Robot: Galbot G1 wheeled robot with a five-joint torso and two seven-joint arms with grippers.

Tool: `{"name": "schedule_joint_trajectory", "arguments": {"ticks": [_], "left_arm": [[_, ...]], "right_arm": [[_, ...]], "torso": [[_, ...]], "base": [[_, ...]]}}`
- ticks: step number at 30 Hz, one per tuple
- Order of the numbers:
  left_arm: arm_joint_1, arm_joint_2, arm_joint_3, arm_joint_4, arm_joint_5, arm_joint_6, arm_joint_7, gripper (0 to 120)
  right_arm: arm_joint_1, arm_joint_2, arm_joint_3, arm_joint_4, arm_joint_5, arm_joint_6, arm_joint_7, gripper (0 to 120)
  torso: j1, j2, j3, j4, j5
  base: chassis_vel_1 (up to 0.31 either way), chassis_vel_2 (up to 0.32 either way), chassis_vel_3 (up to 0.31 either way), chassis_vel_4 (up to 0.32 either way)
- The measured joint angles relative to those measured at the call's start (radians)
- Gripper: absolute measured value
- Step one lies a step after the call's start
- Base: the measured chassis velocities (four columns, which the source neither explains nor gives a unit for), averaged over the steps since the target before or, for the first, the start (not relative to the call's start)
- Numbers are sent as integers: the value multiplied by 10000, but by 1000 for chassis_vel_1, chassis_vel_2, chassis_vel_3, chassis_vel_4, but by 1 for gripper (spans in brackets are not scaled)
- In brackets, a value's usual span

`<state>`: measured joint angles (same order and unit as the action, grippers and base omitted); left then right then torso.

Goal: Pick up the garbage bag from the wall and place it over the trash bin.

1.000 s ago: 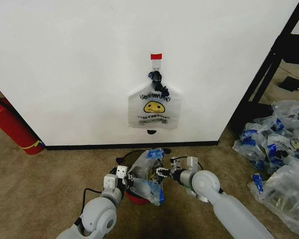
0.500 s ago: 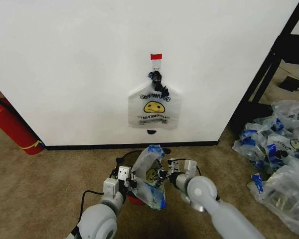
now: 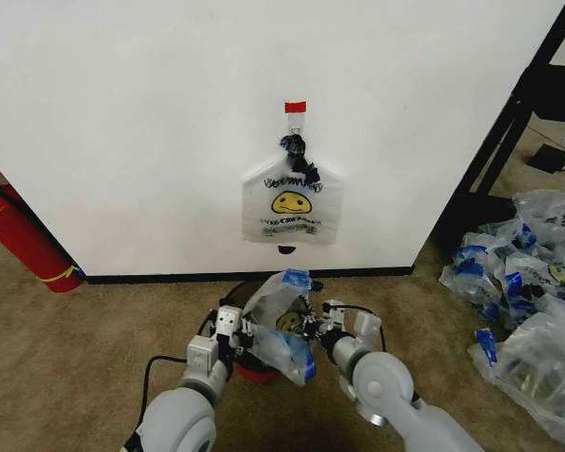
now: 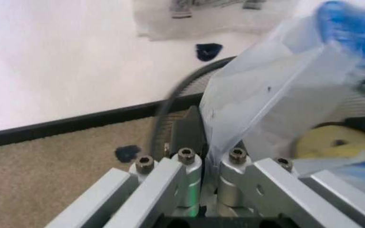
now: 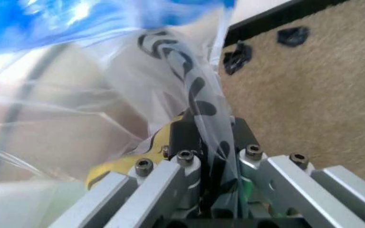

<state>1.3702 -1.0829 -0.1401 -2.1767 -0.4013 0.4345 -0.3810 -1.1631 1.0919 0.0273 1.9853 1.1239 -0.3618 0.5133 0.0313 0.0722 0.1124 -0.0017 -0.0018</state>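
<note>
Left gripper (image 3: 235, 331) and right gripper (image 3: 317, 330), both clamped on the bag (image 3: 281, 327), flank it directly above the bin (image 3: 252, 371).

Bag (image 3: 292, 205) lettering perhaps print; unreadable.

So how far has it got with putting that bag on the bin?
Done: the garbage bag is off the wall. A similar smiley bag hangs there. In hand: the left hand and right hand each pinch a side of it above the trash bin. Left: spreading its mouth over the rim and letting go.
</note>
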Motion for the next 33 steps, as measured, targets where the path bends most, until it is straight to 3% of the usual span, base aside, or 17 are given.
{"name": "schedule_joint_trajectory", "arguments": {"ticks": [11, 22, 28, 33], "left_arm": [[43, 103, -60, -139, 194, 0, -17, 0], [-31, 266, -468, 640, 190, 3, 59, 0], [47, 220, -418, 720, 121, 5, 112, 0], [156, 188, -302, 348, -12, -6, 370, 3]], "right_arm": [[-354, -461, 441, 417, -247, -295, -208, 2], [-543, -1367, 1346, 622, -237, -1072, -1570, 2], [-542, -1419, 1575, 585, -228, -971, -1955, 2], [-481, -1123, 1386, 331, -577, -291, -2304, 2]], "torso": [[1, 0, 0, 1, 1], [1, 0, 0, 2, 0], [1, 0, 0, 2, 0], [1, 0, 0, 1, 1]], "base": [[0, 0, 0, 0], [0, 0, 0, 0], [0, 0, 0, 0], [0, 0, 0, 0]]}}
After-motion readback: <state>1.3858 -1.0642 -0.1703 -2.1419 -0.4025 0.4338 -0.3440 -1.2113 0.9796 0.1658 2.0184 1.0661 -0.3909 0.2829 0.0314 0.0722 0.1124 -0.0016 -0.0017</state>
